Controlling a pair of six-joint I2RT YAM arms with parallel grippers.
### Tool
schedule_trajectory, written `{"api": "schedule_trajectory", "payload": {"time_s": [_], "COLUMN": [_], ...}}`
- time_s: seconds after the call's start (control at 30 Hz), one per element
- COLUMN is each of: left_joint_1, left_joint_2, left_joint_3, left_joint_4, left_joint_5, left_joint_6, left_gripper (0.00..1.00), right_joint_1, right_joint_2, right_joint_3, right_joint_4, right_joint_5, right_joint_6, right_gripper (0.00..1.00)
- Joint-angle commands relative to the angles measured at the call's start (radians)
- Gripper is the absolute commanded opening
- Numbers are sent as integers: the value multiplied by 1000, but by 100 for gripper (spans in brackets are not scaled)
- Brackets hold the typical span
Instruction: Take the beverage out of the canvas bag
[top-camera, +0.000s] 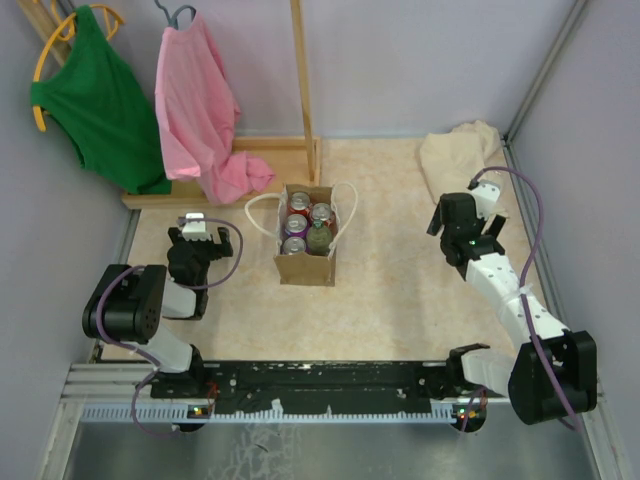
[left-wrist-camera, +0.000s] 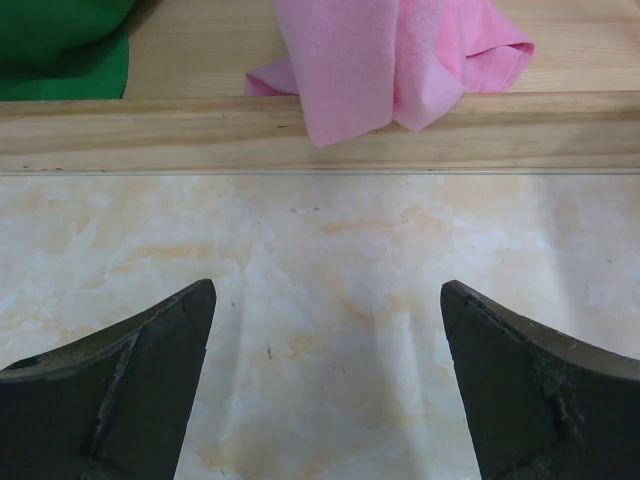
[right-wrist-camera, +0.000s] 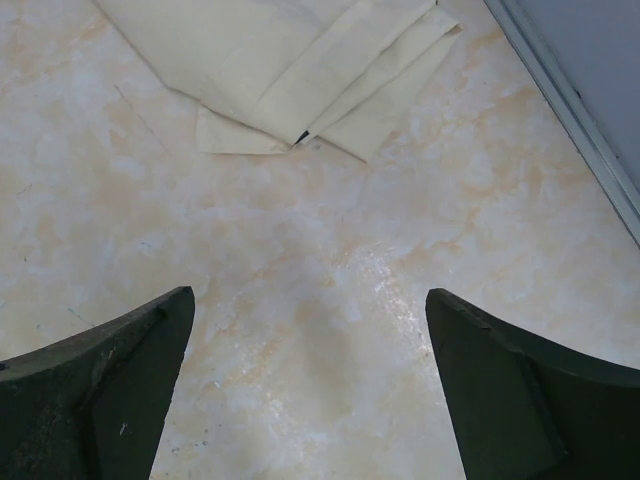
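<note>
The small tan-brown canvas bag (top-camera: 306, 262) with two thin white loop handles stands upright in the middle of the table. Several beverage cans (top-camera: 298, 223) stand inside it, tops showing, red, purple and green. My left gripper (top-camera: 197, 236) is open and empty, to the left of the bag and apart from it; its wrist view (left-wrist-camera: 328, 300) holds only bare table between the fingers. My right gripper (top-camera: 462, 222) is open and empty, well to the right of the bag; its wrist view (right-wrist-camera: 310, 305) shows bare table too.
A cream-beige cloth heap (top-camera: 458, 157) lies at the back right, its edge in the right wrist view (right-wrist-camera: 290, 60). A wooden rack base (top-camera: 240, 170) with a pink shirt (top-camera: 200, 110) and a green shirt (top-camera: 95, 100) stands at the back left.
</note>
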Motion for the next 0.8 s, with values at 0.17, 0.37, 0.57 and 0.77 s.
{"api": "schedule_trajectory", "payload": {"time_s": [0.17,0.37,0.57,0.77], "left_joint_1": [-5,-5,-5,-5], "left_joint_2": [11,11,11,11], "left_joint_3": [19,19,19,19], "left_joint_4": [27,27,27,27], "left_joint_5": [-3,-2,-3,-2], "left_joint_6": [6,5,6,5], "left_gripper": [100,100,100,100], "right_joint_1": [6,20,206,490], "right_joint_2": [-38,-43,-39,69], "right_joint_3": [30,43,108,318], "right_joint_4": [13,-8,-11,-77], "right_joint_5": [17,8,58,135], "right_joint_6": [25,13,-45,-86], "right_gripper": [99,99,98,79]}}
